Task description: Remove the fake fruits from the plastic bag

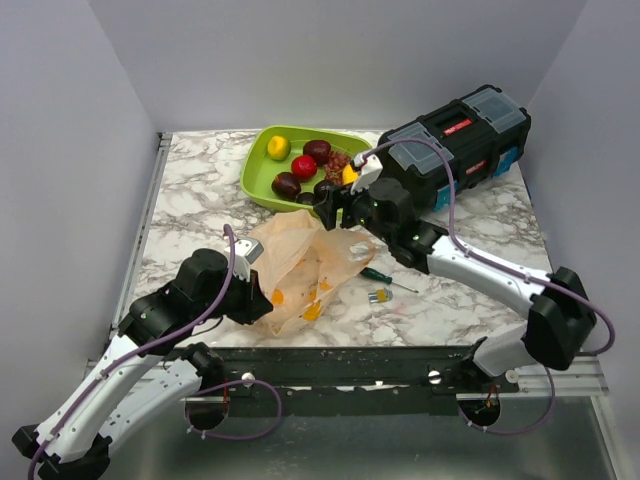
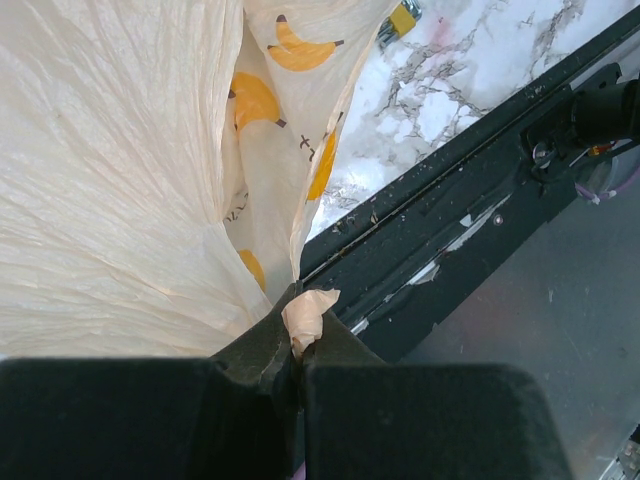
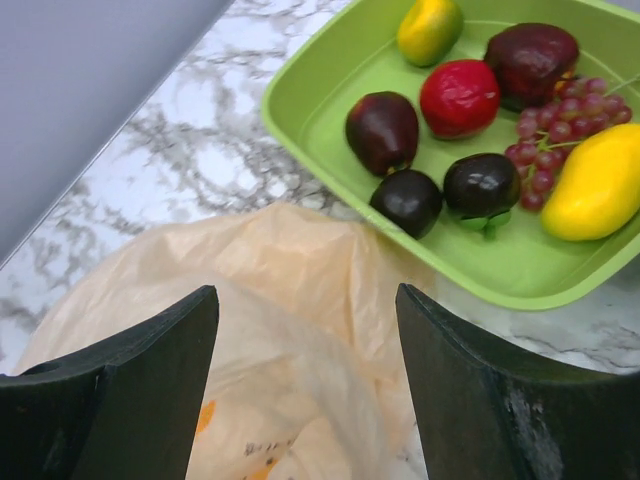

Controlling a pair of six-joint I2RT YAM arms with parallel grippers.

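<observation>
The pale-orange plastic bag [image 1: 305, 262] lies crumpled mid-table, printed with orange bananas; I see no fruit inside it. My left gripper [image 1: 262, 300] is shut on a pinch of the bag's near edge, which pokes out between the jaws in the left wrist view [image 2: 300, 325]. My right gripper [image 1: 328, 208] is open and empty, hovering over the bag's far end [image 3: 300, 300] beside the lime-green tray [image 3: 300, 110]. Several fake fruits lie in the tray: a yellow-green one [image 3: 430, 28], a red one [image 3: 459, 97], a grape bunch [image 3: 550, 140], a yellow one [image 3: 597, 185] and dark purple ones [image 3: 381, 130].
A black toolbox [image 1: 460, 140] stands at the back right, close behind my right arm. A green-handled screwdriver [image 1: 378, 274] and a small yellow part [image 1: 380, 296] lie right of the bag. The table's dark front rail [image 2: 450, 200] runs just beside my left gripper.
</observation>
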